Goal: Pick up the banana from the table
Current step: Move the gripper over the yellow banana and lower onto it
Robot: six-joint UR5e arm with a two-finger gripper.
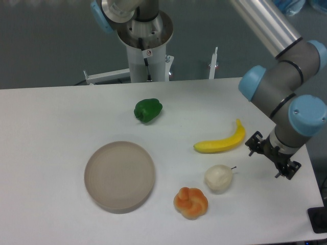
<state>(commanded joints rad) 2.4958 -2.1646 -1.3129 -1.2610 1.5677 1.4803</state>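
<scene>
I see the white table before a grey wall, carrying a green pepper, a round plate, a cream-white fruit and an orange bun. My gripper hangs just right of the banana — empty, fingers apart — arm bent overhead.

Bright even light, soft shadows, sharp pic

the white counter carries a banana, green pepper, beige plate, cream-white fruit and orange bun.
</scene>
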